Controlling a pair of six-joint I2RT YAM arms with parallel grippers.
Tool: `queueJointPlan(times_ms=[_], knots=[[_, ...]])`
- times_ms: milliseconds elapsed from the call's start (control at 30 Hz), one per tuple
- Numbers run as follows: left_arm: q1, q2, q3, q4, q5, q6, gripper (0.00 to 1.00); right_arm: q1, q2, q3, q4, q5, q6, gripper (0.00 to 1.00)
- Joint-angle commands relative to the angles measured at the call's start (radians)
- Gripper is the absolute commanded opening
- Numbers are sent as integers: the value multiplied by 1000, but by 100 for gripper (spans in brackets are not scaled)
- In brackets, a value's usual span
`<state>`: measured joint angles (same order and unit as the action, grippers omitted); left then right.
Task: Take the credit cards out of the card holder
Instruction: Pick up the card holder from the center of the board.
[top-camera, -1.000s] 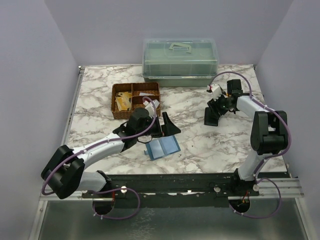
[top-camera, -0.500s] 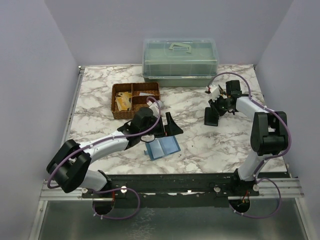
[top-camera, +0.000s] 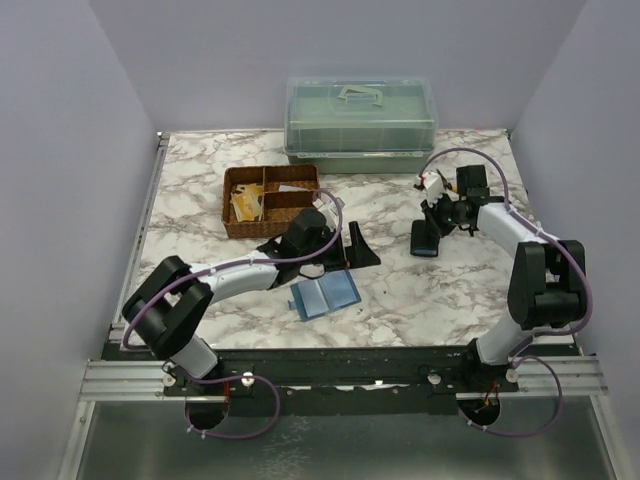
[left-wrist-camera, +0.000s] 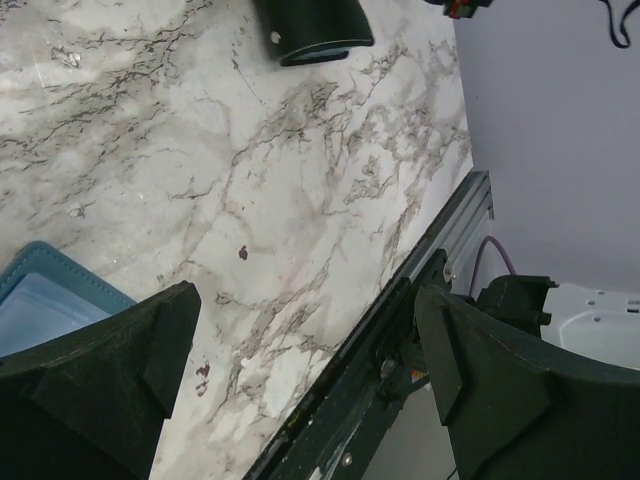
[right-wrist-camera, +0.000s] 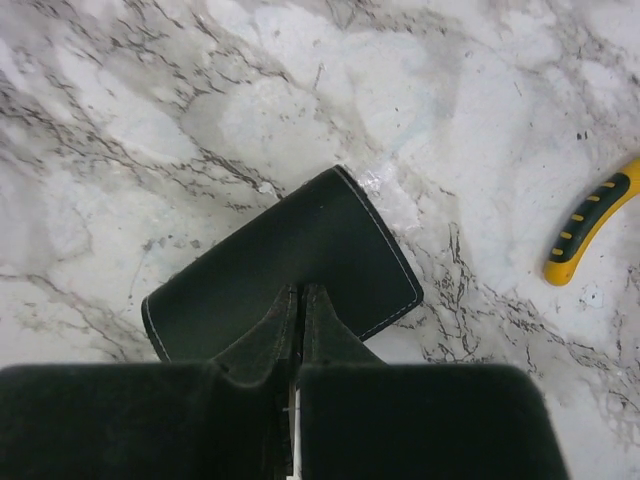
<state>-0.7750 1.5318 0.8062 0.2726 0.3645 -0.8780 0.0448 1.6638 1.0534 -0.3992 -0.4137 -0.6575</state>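
The black card holder (right-wrist-camera: 285, 275) lies closed on the marble at the right (top-camera: 425, 240). My right gripper (right-wrist-camera: 301, 292) is shut, its tips pinching the middle of the holder's near edge. Only a thin pale sliver shows between the fingers, and I cannot make out what it is. The credit cards are hidden. My left gripper (left-wrist-camera: 305, 390) is open and empty, hovering low over the table's middle (top-camera: 352, 248), next to the light-blue folder (top-camera: 325, 295). The card holder (left-wrist-camera: 315, 30) also shows far ahead in the left wrist view.
A partitioned wicker basket (top-camera: 272, 200) sits behind the left arm. A lidded green plastic box (top-camera: 360, 125) stands at the back. A yellow-and-black handle (right-wrist-camera: 590, 220) lies right of the card holder. The table's metal front rail (left-wrist-camera: 400, 320) runs along its near edge.
My right gripper has closed from half open to shut at the card holder. The left arm has moved a little to the right, its open gripper still next to the light-blue folder.
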Motion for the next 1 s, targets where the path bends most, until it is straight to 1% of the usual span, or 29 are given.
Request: queueJointPlan(times_ms=[0,200,300,367,467,533,867,967], knots=[[-19,76,54,64,-7,8,98,7,-93,-11,11,-112,42,0],[-31,164,96,92,-46,-9,98,8,-183,-33,43,-273,84,0],[-32,203,97,139,-48,-63,99,14,-215,-57,69,-338,102,0],[-33,223,91,189,-43,-125,98,22,-238,-81,93,-385,107,0],[-37,247,81,295,-39,-215,99,41,-262,-111,120,-409,112,0],[-44,259,87,334,-48,-255,99,47,-271,-121,126,-430,120,0],[-69,355,130,380,-156,-402,99,52,-302,-147,144,-492,153,0],[-75,369,132,407,-172,-430,96,52,-303,-151,148,-498,158,0]])
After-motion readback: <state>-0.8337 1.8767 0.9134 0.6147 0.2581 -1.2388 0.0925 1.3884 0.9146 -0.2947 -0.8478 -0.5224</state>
